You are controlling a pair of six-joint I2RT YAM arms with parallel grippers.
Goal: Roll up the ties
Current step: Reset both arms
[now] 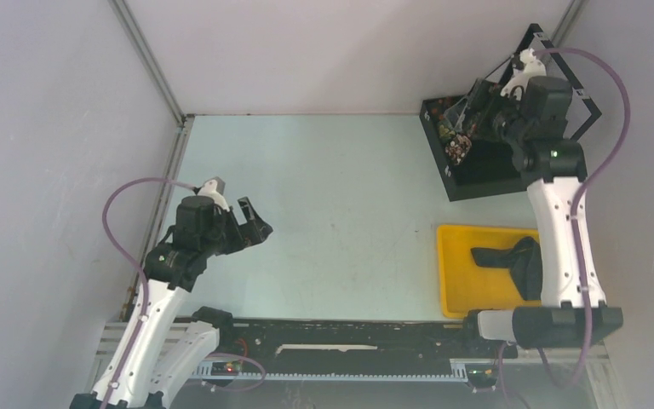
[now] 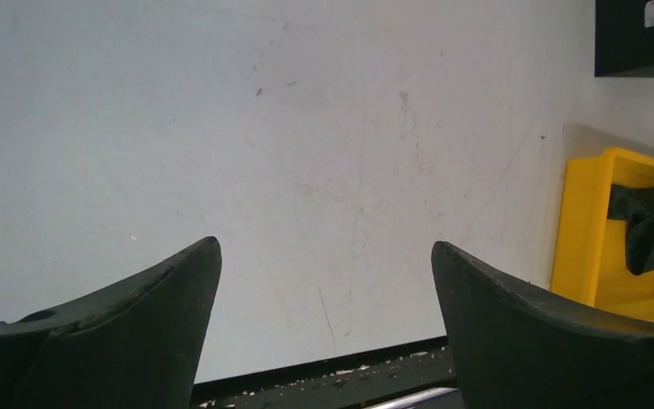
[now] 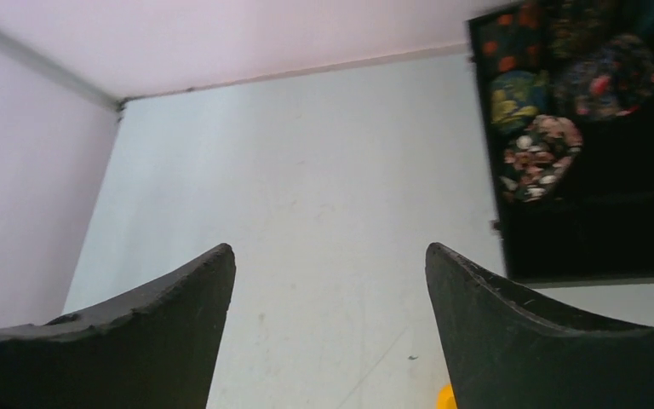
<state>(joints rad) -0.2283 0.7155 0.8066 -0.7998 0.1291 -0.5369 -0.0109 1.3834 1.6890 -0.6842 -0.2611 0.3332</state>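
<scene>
Dark tie (image 1: 501,258) part-hidden (R arm (image 1: 562,243))

rolled ties (image 3: 538,158) in box (image 1: 479,176) at far right, loose tie (image 1: 507,258) in tray (image 1: 448,274) just before it

Soft, even light is spread over the pale table (image 1: 341,213), faint shadows are cast, and the black box (image 1: 481,177) is underexposed.

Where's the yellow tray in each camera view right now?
Top external: yellow tray at lower right.
Left wrist: right edge, around mid-height.
Right wrist: only a yellow sliver at the bottom edge.
Shared landmark: black box.
</scene>
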